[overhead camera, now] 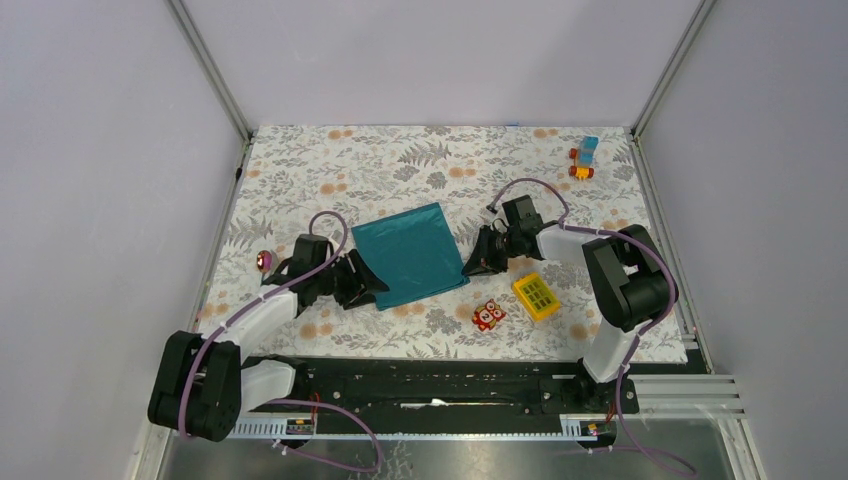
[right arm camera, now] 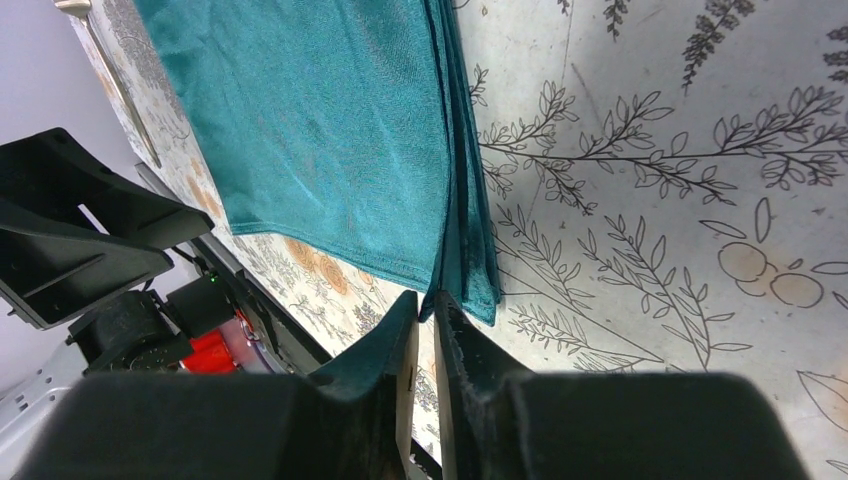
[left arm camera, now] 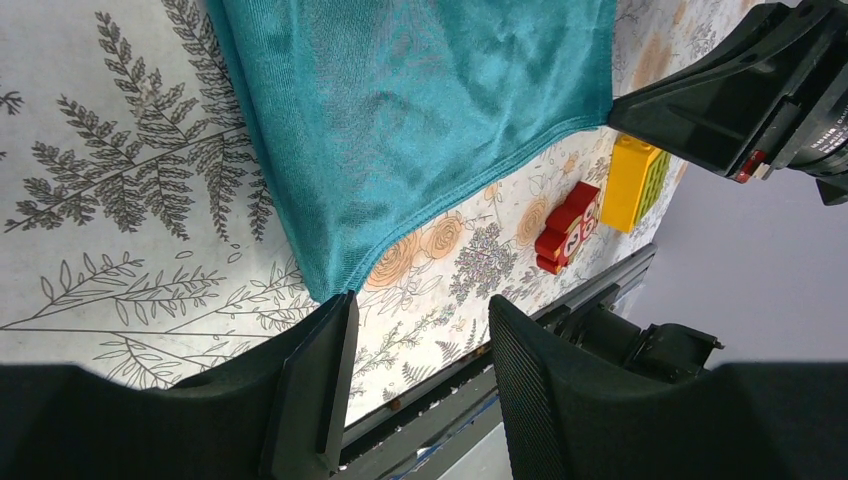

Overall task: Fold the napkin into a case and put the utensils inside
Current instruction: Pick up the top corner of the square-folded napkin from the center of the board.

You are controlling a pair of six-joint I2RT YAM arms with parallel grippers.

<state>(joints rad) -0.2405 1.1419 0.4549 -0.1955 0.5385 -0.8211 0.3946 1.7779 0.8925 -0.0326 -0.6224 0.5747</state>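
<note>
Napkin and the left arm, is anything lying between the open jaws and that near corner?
Nothing visible. The corner of the napkin lies right at the left gripper, jaws open, with only floral table cover between. The red owl toy and yellow block sit off to the side.

Lab test booth. Plain white panels (overhead camera: 100, 150) in aluminium framing (overhead camera: 212, 70). Floral-covered table (overhead camera: 400, 150). Cabled left arm (overhead camera: 250, 320) and right arm (overhead camera: 625, 280) bolted to a metal rail (overhead camera: 430, 385).
</note>
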